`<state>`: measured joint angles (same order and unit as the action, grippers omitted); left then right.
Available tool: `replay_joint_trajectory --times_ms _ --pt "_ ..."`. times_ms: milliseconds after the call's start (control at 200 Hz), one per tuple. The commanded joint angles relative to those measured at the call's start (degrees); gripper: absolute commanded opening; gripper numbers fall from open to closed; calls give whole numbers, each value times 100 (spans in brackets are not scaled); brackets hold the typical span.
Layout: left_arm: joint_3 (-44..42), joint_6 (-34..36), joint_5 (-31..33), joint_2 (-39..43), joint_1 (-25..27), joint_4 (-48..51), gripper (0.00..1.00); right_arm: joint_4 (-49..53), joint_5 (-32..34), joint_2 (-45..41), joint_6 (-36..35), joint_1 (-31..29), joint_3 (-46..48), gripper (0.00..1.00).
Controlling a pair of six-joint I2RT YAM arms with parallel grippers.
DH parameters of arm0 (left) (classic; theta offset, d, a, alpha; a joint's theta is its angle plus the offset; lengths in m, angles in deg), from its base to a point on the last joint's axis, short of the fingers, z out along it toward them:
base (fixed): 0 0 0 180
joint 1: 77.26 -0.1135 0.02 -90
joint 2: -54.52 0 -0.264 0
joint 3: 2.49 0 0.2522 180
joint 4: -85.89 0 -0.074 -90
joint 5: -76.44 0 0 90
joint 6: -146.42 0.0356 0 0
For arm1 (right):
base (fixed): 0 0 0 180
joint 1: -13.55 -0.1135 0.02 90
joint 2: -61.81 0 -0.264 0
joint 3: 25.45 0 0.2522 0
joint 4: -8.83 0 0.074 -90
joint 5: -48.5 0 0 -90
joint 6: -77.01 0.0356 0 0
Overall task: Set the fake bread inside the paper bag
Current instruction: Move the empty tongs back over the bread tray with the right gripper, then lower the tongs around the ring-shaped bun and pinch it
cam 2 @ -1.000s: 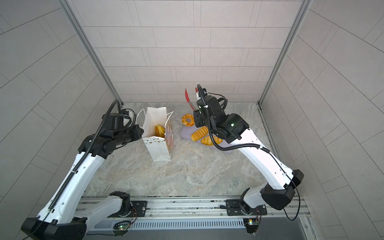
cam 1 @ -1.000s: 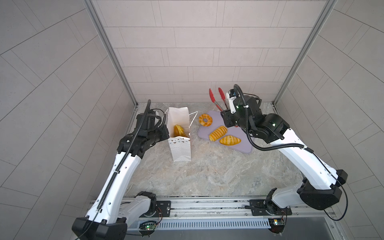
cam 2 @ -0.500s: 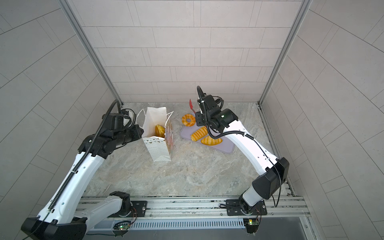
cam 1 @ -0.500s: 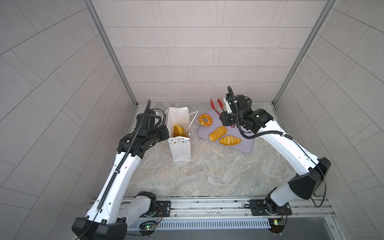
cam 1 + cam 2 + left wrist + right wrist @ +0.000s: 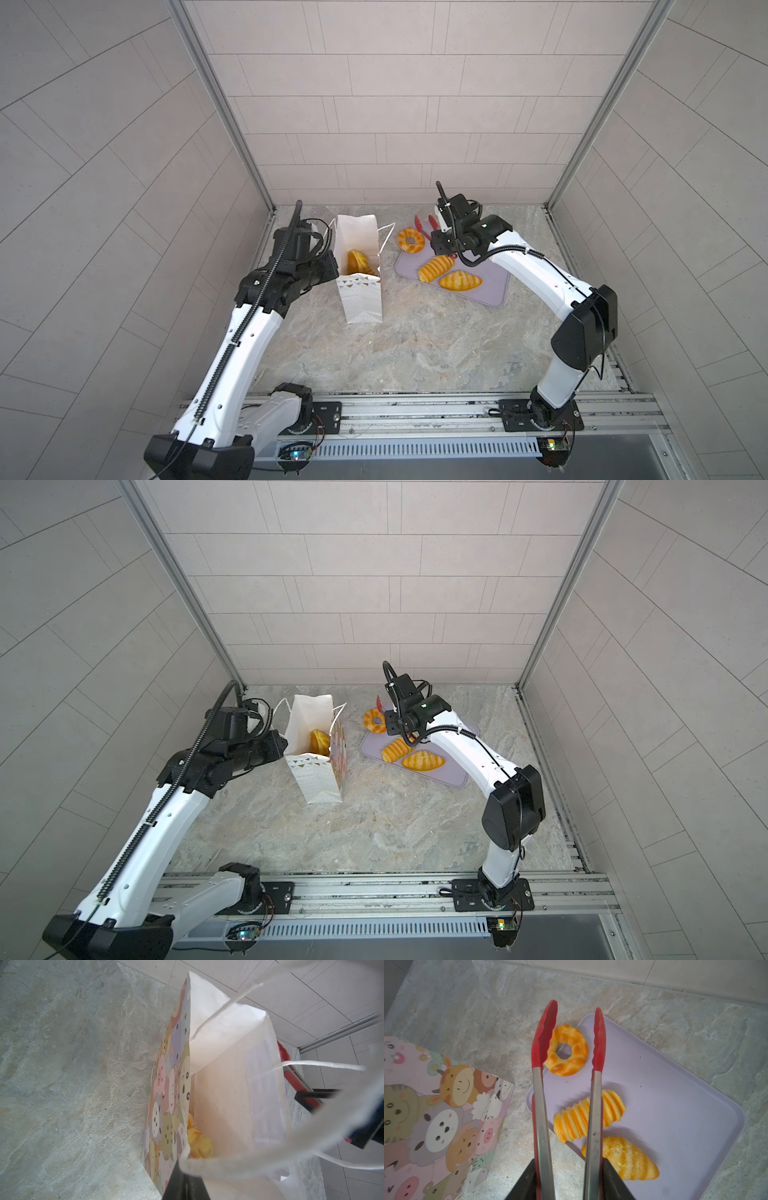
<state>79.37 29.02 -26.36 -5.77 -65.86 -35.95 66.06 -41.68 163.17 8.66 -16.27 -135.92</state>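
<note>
My left gripper (image 5: 185, 1185) is clenched on the rim of the paper bag (image 5: 360, 293). The bag stands upright on the table (image 5: 415, 349) with its mouth open. Down inside the bag lies some fake bread (image 5: 357, 262), golden and glossy. I can make out one ridged piece, and the bag's walls hide the rest.

My right gripper (image 5: 569, 1180) grasps a pair of tongs (image 5: 541, 1109) by their steel arms, and the tongs stand spread apart.

A lilac tray (image 5: 675, 1109) lies flat on the table just beside the bag, on the side of its cartoon-animal face. Three more pieces of bread rest there:
- A ring-shaped bread (image 5: 568, 1054) sits at a tray corner near the bag, partly over the rim
- A ridged loaf (image 5: 570, 1124) lies close by the ring
- A striped loaf (image 5: 630, 1162) lies touching or almost touching the ridged one, a little farther from the bag

The red tips of the tongs stand on either side of the ring-shaped bread. One tip overlaps the ring's edge in my wrist view, but I cannot tell whether it touches
</note>
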Motion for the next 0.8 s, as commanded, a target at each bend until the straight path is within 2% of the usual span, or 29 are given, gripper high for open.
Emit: replay_joint_trajectory --times_ms 0,796 --pt "-80 48 25 18 26 5 11 -145 -77 157 22 60 -93 46" --pt "-92 91 9 -74 20 -26 11 -99 -155 1211 15 231 -538 45"
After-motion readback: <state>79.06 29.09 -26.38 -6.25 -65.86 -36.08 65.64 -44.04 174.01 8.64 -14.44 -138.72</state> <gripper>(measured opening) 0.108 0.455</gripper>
